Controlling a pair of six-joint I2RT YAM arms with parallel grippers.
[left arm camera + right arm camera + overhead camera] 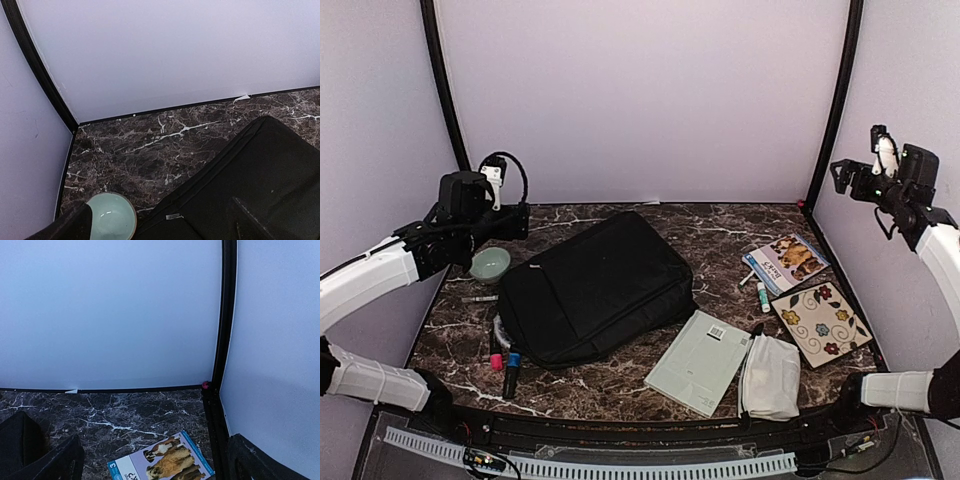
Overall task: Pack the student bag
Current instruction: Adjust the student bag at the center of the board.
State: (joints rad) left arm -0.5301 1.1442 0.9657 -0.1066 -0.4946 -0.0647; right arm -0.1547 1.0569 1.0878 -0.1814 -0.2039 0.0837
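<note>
Left wrist view crops the student bag [260, 185].

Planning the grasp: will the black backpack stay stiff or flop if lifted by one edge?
The backpack looks like soft fabric lying flat, so it probably sags. It is the biggest item on the table, so likely unwieldy. Being flat, it is unlikely to roll.

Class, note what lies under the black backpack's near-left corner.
A greyish round object pokes out beneath the backpack there; its remainder, and anything else underneath, is covered by the fabric.
</note>
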